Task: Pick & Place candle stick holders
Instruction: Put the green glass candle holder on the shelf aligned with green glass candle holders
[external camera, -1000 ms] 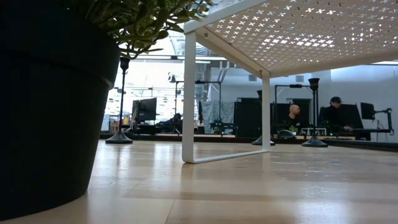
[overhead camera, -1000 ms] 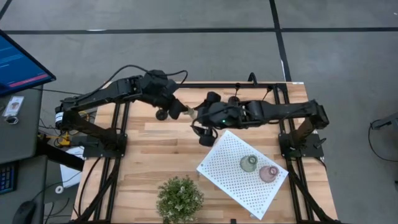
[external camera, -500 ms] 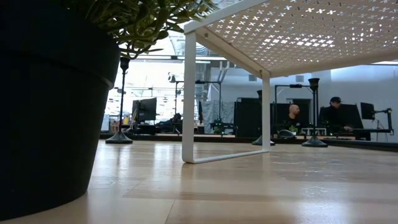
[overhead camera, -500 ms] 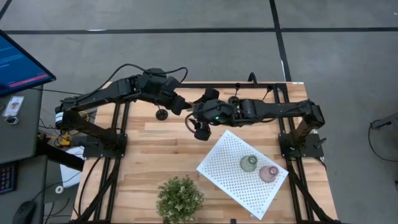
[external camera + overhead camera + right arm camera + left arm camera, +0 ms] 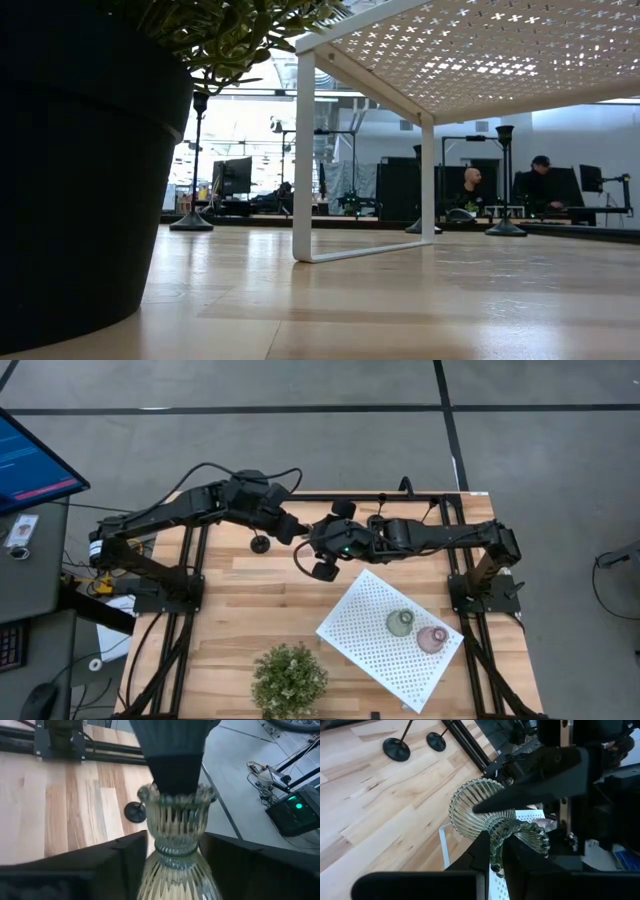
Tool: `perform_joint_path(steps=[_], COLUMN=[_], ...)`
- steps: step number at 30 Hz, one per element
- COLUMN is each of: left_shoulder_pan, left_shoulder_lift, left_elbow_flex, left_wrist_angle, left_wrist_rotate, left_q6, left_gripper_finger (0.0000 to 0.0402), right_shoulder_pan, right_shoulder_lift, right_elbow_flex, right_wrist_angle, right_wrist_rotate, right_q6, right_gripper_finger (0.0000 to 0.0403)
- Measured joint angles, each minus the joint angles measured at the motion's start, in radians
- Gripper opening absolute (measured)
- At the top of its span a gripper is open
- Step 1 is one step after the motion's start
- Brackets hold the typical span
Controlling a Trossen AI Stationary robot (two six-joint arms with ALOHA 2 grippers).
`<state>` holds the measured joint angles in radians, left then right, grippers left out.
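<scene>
A pale ribbed candle stick holder (image 5: pixel 475 812) hangs in the air over the table's far middle, between my two grippers. My left gripper (image 5: pixel 297 532) is shut on its narrow end. My right gripper (image 5: pixel 318 542) is open, with one finger on either side of the holder's bulbous body (image 5: pixel 175 880); I cannot tell whether they touch it. A greenish holder (image 5: pixel 400 622) and a pinkish one (image 5: pixel 432 639) stand on the white perforated board (image 5: pixel 375 655). A black holder (image 5: pixel 260 544) stands on its round base beside the left gripper, and two more black holders (image 5: pixel 395 749) show in the left wrist view. My left gripper pinches the pale holder by the rim of its small scalloped cup, between its two fingers. The fingers come about level from the table's left. The holder lies roughly level, lifted clear of the table, with its wide body toward my right gripper.
A bushy potted plant (image 5: pixel 290 678) stands at the near edge. The white board stands on thin legs (image 5: pixel 303 150) at the near right. Bare wood lies at the table's left and middle. People sit in the room beyond the table (image 5: pixel 470 190).
My right gripper has gone a little toward the table's far edge, up to the pale holder in my left gripper. Its fingers now stand around the holder's body. The holder stays clear of the table.
</scene>
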<state>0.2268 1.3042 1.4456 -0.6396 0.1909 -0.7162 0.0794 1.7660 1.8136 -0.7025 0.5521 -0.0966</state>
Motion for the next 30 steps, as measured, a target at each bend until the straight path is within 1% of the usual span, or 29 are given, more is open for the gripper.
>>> perform_joint_path(steps=[2,3,12,14,16,25,27,30], left_shoulder_pan=[0.0,0.0,0.0,0.0,0.0,0.0,0.001,0.001], left_shoulder_lift=[0.001,0.001,0.008,0.008,0.008,0.003,0.001,-0.012], left_elbow_flex=[-0.001,-0.002,-0.002,-0.002,-0.002,0.003,0.003,0.002], left_wrist_angle=[0.004,0.003,0.01,0.012,0.016,0.034,0.036,0.047], left_wrist_rotate=[0.003,0.003,-0.002,-0.003,-0.006,-0.003,-0.001,-0.003], left_q6=[-0.004,-0.005,-0.002,0.005,0.017,0.051,0.051,0.057], left_gripper_finger=[0.0027,0.0027,0.0027,0.0034,0.006,0.0207,0.0232,0.0255], right_shoulder_pan=[-0.002,-0.002,-0.003,-0.002,-0.002,0.003,0.012,0.034], right_shoulder_lift=[0.0,0.0,-0.002,-0.002,-0.002,-0.014,-0.027,-0.072], right_elbow_flex=[0.001,0.001,0.001,0.001,0.001,-0.004,-0.002,-0.004], right_wrist_angle=[-0.003,-0.003,-0.02,-0.019,-0.022,-0.045,-0.041,-0.075], right_wrist_rotate=[-0.001,-0.001,-0.002,-0.001,-0.001,-0.02,-0.02,-0.023], right_q6=[0.005,0.009,0.011,0.011,0.014,0.062,0.073,0.074], right_gripper_finger=[0.0113,0.0109,0.011,0.011,0.011,0.011,0.011,0.011])
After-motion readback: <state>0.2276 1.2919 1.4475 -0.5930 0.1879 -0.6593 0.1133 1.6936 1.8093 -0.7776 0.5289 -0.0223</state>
